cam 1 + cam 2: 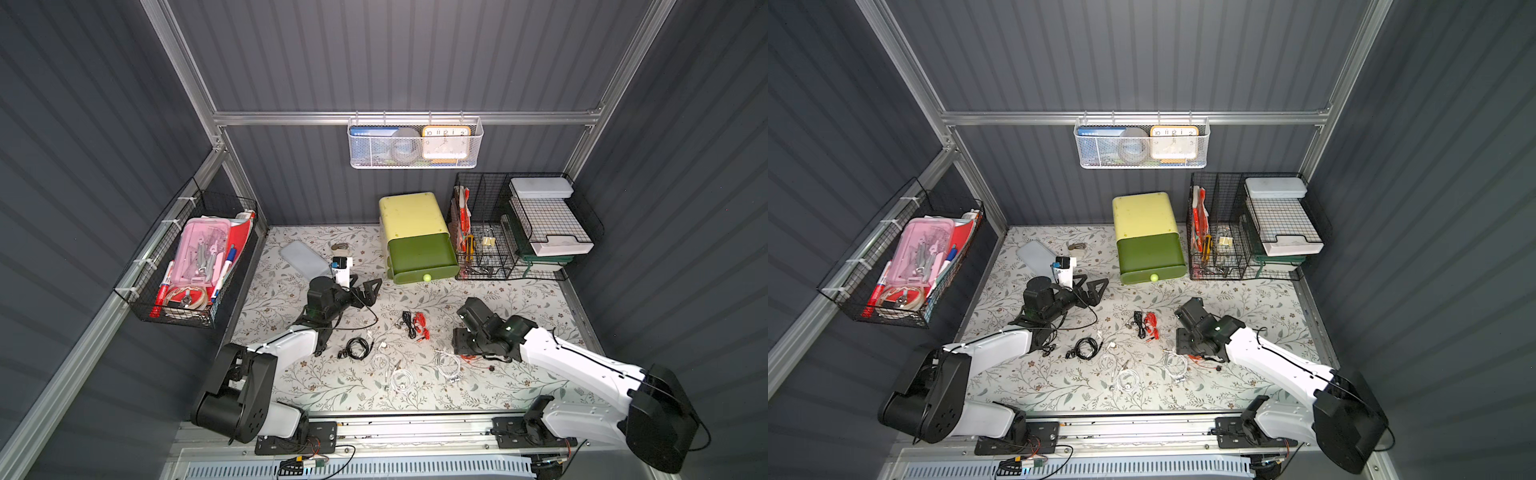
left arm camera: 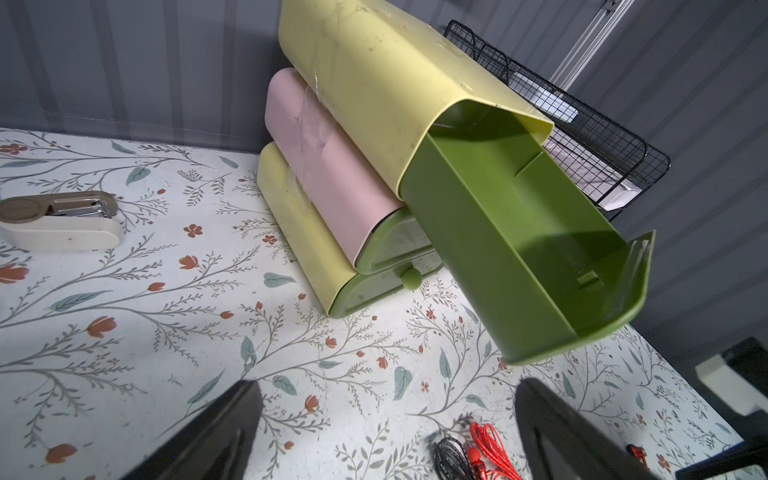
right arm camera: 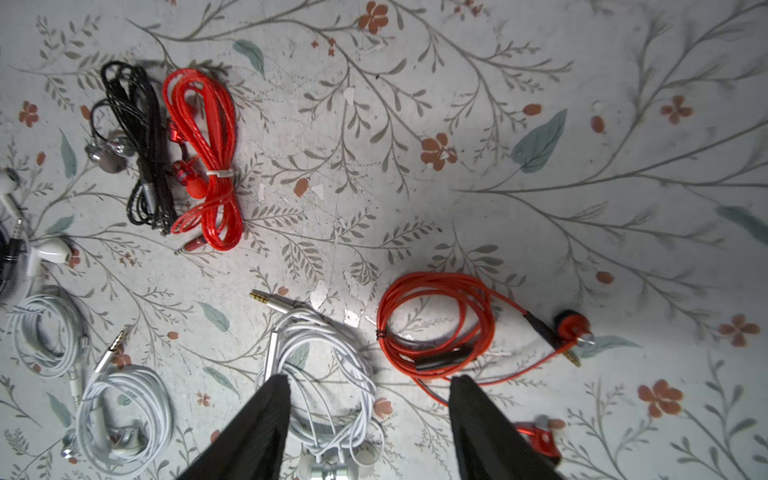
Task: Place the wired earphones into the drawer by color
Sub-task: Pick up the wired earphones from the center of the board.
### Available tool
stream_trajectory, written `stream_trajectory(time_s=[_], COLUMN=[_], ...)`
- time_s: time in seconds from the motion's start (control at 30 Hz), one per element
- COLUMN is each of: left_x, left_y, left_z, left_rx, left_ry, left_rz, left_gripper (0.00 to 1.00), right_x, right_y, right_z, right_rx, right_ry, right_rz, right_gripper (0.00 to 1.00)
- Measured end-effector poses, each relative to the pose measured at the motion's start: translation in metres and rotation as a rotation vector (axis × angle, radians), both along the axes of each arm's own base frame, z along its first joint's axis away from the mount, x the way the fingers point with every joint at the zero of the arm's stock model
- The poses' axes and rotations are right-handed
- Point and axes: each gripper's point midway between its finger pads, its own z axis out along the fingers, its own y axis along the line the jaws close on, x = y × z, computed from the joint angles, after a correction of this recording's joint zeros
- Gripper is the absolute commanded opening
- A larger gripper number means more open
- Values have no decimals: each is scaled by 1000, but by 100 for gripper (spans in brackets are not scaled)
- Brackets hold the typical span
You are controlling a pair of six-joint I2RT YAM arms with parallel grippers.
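The wired earphones lie loose on the flowered mat: a black bundle (image 3: 141, 145) beside a red bundle (image 3: 208, 166), a red coil (image 3: 436, 320), white coils (image 3: 332, 365) (image 3: 124, 415), and a black coil (image 1: 357, 348). My right gripper (image 3: 370, 386) points down, open, with one finger over the white coil and the other at the red coil's edge. In both top views the top green drawer (image 1: 422, 253) (image 1: 1150, 257) of the yellow unit stands pulled out; the left wrist view shows it empty (image 2: 519, 249). My left gripper (image 2: 386, 415) is open, left of the drawer unit (image 1: 365, 291).
A stapler (image 2: 62, 224) and a grey lid (image 1: 303, 257) lie at the back left of the mat. A black wire rack (image 1: 519, 232) stands right of the drawer unit. A wire basket (image 1: 187, 266) hangs on the left wall, a white mesh basket (image 1: 415, 143) on the back wall.
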Motion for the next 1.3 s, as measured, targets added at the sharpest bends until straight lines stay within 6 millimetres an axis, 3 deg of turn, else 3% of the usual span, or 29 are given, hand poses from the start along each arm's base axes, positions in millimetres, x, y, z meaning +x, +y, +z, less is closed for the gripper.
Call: stream_trajectory(time_s=[0.23,0.6,0.93,1.3], left_x=[-1,0,-1,-1], left_y=[2,2,2,2], left_z=[10,10,11,9], left_rx=[-6,-6,-6,-3], left_ry=[-26,-25,-26,-19], left_rz=[8,10,11,11], left_gripper=[99,99,99,99], right_x=[1,11,9,6], right_y=[3,4,0,-5], right_z=[-22,-30,-48,-55], right_rx=[-40,-38,-83,-97], right_ry=[65,50,96,96], right_rz=[-18,-93,-112,-121], right_gripper=[53,41,37,29])
